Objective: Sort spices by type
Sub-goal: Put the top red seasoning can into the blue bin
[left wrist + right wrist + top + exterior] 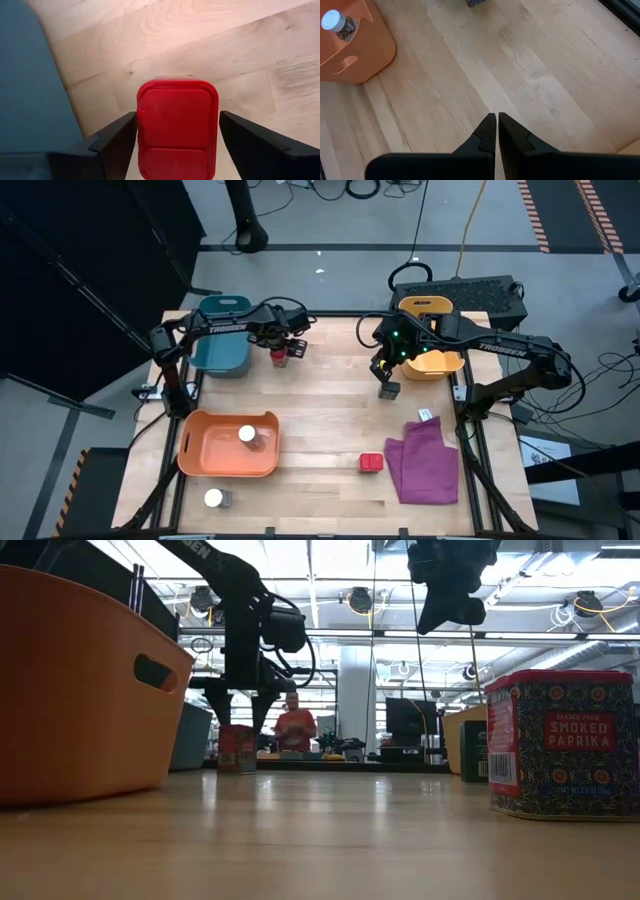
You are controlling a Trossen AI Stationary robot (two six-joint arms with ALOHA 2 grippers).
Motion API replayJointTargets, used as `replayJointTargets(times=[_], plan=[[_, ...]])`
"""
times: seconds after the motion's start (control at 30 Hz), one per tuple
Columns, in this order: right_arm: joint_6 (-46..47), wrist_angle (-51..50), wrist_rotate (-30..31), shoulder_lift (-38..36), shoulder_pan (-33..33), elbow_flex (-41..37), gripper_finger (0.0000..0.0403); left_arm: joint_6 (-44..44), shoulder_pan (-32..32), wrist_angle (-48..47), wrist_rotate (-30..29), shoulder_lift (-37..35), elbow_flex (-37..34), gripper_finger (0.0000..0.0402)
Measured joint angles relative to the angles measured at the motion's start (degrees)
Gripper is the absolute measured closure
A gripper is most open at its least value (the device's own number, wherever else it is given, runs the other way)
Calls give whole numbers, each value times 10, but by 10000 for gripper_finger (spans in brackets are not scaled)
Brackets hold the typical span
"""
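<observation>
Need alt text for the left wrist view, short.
A red spice tin stands upright on the wooden table, seen from above between the two open fingers of the left gripper, one finger close to the tin, the other standing off a little. The wall of a blue bin fills one side of the picture.

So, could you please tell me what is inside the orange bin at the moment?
The orange bin holds one clear jar with a white lid. The rest of its floor looks bare from above; nothing appears hidden.
</observation>
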Motion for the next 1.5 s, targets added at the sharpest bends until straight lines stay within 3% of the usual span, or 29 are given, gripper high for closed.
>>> replayJointTargets(times=[0.4,0.63,0.9,1.2,1.5], plan=[[3,0,0,0,0,0,403,28,-15,14,3,37,0,115],[3,0,0,0,0,0,403,31,-22,14,-2,37,0,187],[-2,0,29,0,-2,0,403,47,-25,12,28,32,0,187],[5,0,15,0,-11,0,403,51,-31,6,61,-65,0,187],[13,0,-6,0,-22,0,403,31,-25,-62,48,-202,0,187]])
